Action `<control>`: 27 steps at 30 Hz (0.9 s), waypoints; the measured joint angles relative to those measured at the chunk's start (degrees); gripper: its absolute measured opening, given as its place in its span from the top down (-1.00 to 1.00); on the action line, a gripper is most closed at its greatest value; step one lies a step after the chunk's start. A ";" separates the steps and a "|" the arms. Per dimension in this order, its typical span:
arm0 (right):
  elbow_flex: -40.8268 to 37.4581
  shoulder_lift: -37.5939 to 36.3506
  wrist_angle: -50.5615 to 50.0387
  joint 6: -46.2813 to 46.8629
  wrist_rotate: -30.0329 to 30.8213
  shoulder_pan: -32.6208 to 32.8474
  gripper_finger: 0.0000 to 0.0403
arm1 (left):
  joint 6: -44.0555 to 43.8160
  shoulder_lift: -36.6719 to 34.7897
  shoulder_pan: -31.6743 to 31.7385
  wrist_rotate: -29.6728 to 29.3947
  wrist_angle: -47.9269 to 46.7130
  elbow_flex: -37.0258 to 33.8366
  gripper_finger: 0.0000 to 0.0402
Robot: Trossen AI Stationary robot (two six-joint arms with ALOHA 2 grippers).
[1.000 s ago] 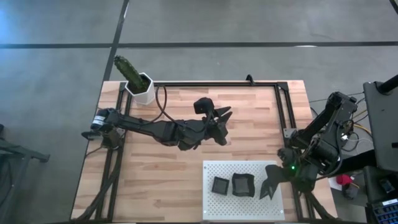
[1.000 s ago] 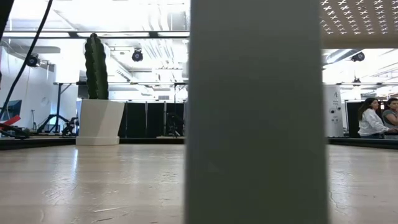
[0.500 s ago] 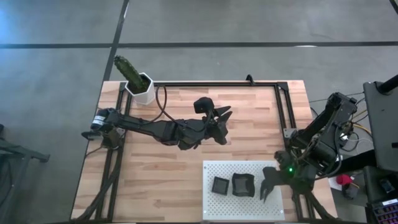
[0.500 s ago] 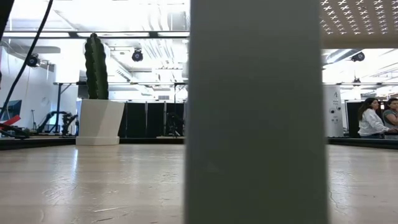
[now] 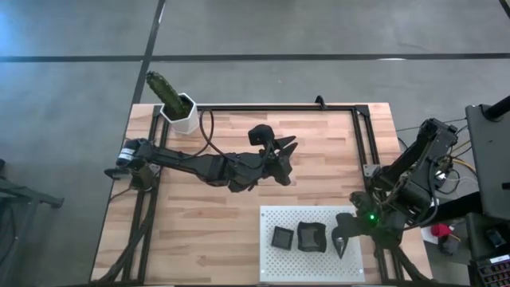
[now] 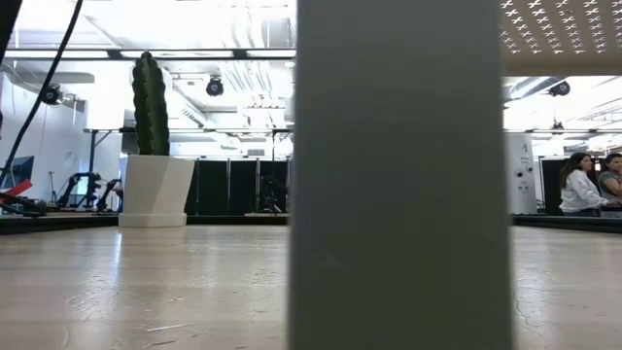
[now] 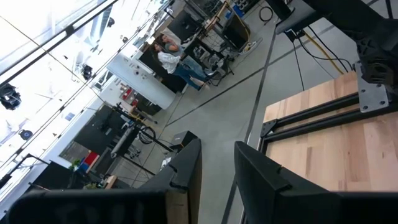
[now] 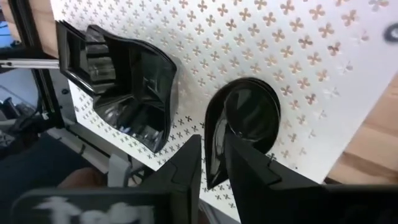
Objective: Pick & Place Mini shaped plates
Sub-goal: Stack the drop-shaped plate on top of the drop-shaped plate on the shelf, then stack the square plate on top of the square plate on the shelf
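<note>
Three mini shaped plates lie on the white perforated board (image 5: 275, 219) at the near right. They are a dark square one (image 5: 282, 237), a wavy-edged one (image 5: 311, 236) and a teardrop one (image 8: 245, 118). My right gripper (image 5: 347, 229) slants down over the teardrop plate. Its fingers (image 8: 186, 168) stand apart, and the plate's pointed end shows in the gap. My left gripper (image 5: 285, 158) hovers level above the table's middle, open, with nothing between its fingers (image 7: 186, 168). My right gripper stands over the teardrop plate's round end, coming from above at a slant. Whether its fingertips touch the rim I cannot tell. The plate lies flat on the board.
A white hexagonal pot with a green cactus (image 5: 180, 112) stands at the far left corner. Black frame rails (image 5: 358, 143) run along the table's far and side edges. Bare wood lies between the left arm and the board. People sit in the room beyond (image 6: 583, 185).
My right gripper has opened and tipped a little over the board's right part. The teardrop plate now lies on the board under it.
</note>
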 joint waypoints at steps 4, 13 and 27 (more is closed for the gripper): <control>0.00 0.00 -0.04 -1.33 0.22 0.00 0.68 | 0.00 0.00 0.00 0.00 0.00 0.00 0.54; -0.04 -0.34 -4.14 -16.70 15.69 0.00 0.72 | 0.02 -0.20 -0.02 -2.45 -0.44 0.00 0.54; -0.04 -5.96 -7.55 -53.01 41.63 -3.86 0.96 | -29.48 -6.00 1.10 -3.20 -30.07 0.09 0.54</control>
